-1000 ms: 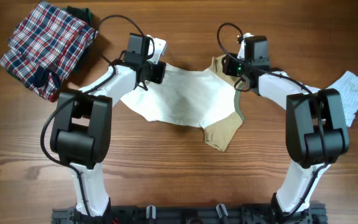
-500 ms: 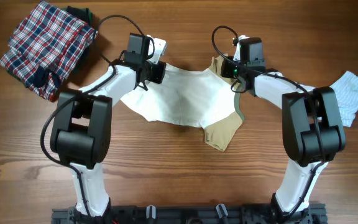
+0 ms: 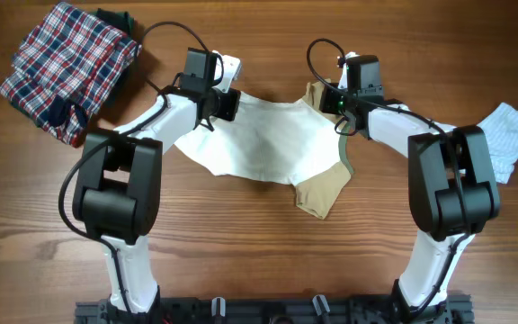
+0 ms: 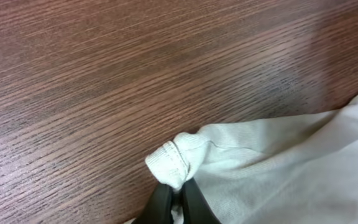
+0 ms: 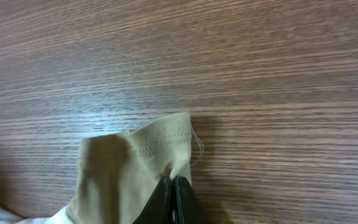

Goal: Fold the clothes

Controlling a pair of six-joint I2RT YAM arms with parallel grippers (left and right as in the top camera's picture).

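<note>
Cream top [image 3: 259,139], tan sleeve [image 3: 320,191]; crumpled garment [image 3: 515,130] pale, perhaps blue-striped.

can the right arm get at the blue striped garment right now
Probably not yet: the right claw is shut on the tan sleeve. Once it lets go, likely yes: the striped garment lies uncovered just beside that arm, nothing between.

You've got soft, even light overhead, faint shadows under the arms [image 3: 115,189]. Wrist views sharp on the table [image 4: 104,74], fingers [image 4: 163,205] blurred.

text: none legible | labels: none | brands: none | numbers: none
</note>
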